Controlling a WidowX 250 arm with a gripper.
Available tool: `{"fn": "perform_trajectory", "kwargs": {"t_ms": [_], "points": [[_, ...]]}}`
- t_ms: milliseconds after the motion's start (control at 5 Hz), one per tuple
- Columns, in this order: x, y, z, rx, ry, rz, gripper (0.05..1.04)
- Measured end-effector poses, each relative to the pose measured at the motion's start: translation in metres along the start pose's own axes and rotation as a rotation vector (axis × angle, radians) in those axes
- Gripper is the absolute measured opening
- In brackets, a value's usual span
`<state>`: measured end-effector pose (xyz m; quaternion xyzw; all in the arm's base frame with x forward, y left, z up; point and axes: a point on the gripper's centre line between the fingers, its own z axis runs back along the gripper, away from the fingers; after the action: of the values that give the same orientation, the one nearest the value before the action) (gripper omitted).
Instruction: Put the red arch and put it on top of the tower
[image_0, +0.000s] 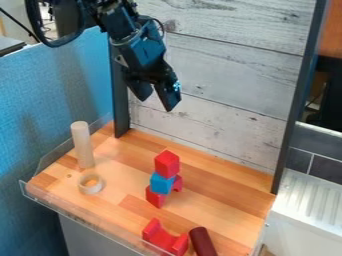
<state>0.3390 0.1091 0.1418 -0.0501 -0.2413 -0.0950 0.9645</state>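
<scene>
Jaws parted and empty hang above the bench (220, 200), the red arch (160, 239) lying well below and forward, past the block tower (161, 183).

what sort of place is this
Probably a robot test bench set up for block play: a blue and black gripper hangs over a wooden work surface with a clear rim, where a small tower of red and blue blocks stands.

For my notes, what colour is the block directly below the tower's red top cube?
The block is blue, best seen in the camera view.
</scene>
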Motion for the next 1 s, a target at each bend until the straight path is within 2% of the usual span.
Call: {"fn": "perform_trajectory", "kwargs": {"t_ms": [200, 800, 1000], "points": [[-0.006, 0.0, -0.009, -0.017, 0.025, 0.011, 1.001], [-0.034, -0.004, -0.029, 0.011, 0.097, -0.029, 1.001], [-0.051, -0.016, -0.047, 0.03, 0.118, -0.062, 1.001]]}}
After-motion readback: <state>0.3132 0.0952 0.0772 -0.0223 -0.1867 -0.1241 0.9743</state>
